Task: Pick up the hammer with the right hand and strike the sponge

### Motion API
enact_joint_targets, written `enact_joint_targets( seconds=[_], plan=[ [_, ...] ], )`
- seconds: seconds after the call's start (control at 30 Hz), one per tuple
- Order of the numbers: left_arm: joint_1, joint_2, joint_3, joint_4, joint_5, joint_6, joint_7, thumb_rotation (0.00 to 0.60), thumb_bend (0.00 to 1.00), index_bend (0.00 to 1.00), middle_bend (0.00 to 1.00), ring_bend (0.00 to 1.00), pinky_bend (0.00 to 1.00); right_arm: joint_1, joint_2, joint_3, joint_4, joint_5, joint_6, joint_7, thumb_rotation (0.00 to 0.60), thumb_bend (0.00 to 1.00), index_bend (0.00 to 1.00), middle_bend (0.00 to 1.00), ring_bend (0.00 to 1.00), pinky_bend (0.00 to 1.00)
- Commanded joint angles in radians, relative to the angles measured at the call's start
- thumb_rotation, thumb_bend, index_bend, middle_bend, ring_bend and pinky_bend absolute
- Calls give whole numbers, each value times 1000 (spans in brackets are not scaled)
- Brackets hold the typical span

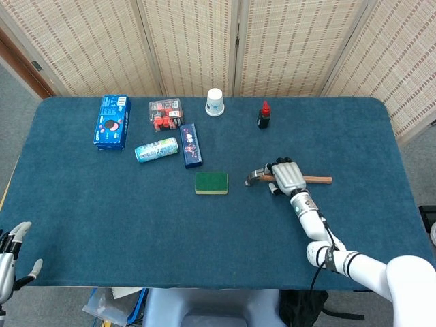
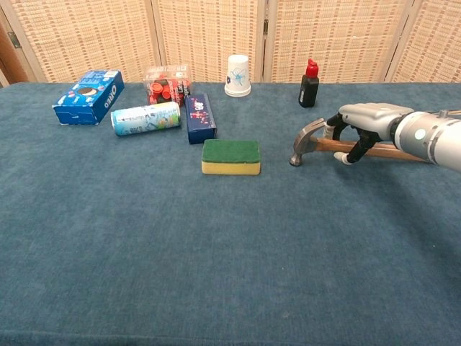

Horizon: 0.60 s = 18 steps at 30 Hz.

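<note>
The hammer (image 1: 255, 177) lies right of the middle of the blue table, its metal head (image 2: 306, 139) pointing left and its wooden handle (image 1: 320, 180) running right. My right hand (image 1: 287, 176) sits over the handle just behind the head, with its fingers (image 2: 354, 146) curled around the wood. The green and yellow sponge (image 1: 211, 182) lies flat a short way left of the hammer head (image 2: 230, 156). My left hand (image 1: 12, 262) hangs off the table's near left corner, fingers apart and holding nothing.
Along the back stand a blue cookie box (image 1: 112, 121), a lying can (image 1: 156, 150), a clear box of red items (image 1: 165, 114), a dark blue box (image 1: 191, 145), a paper cup (image 1: 215, 102) and a red-capped bottle (image 1: 263, 115). A woven screen stands behind the table (image 1: 136, 225).
</note>
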Motion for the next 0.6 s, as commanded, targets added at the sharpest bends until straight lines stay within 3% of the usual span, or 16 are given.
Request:
enact_joint_targets(
  seconds=[0.03,0.6],
  plan=[
    [1,0,0,-1,0,2,0,600,318,83,126,135,49,0,1,-4,-4,3,-2,-4,600,406,353,371,169,140],
    [10,2,0,0,-9,1,3,600,317,83,126,135,49,5,16,-14,-23,29,-4,-14,600,450,380,394,189,149]
  ],
)
